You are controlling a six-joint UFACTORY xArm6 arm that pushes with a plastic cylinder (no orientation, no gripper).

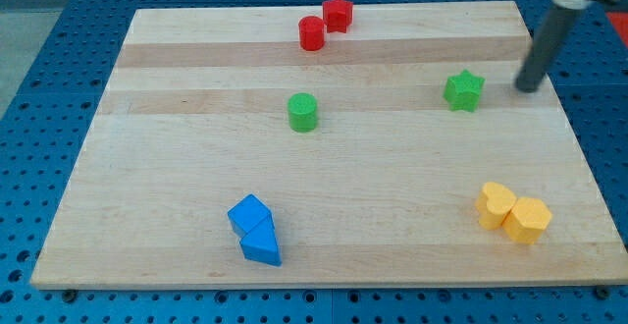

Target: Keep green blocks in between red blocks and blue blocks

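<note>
**Green Blocks Between Red and Blue: One in Line, One Off to the Side**

While the wooden board fills most of the view, the blocks on it are few and scattered; taking the board's centre as the clock's hub, the two blue blocks, a cube and a wedge touching one another, lie at about 7 o'clock near the view's bottom edge; the two yellow blocks, also touching, sit at about 4 o'clock and play no part in the job; the two red blocks, a cylinder and a chunkier piece just beside it, stand at 12 o'clock; the green star lies at about 2 o'clock; the green cylinder sits near the hub, a little toward 11 o'clock.

As I judge it, the task is roughly half done; the green cylinder already lies between red and blue; the green star is well off that line toward the view's right and wants pushing toward 9 o'clock.

Since I carry no hand, only a rod, nothing is held; my tip is moving fast near the star's 3 o'clock side, apart from it.
</note>
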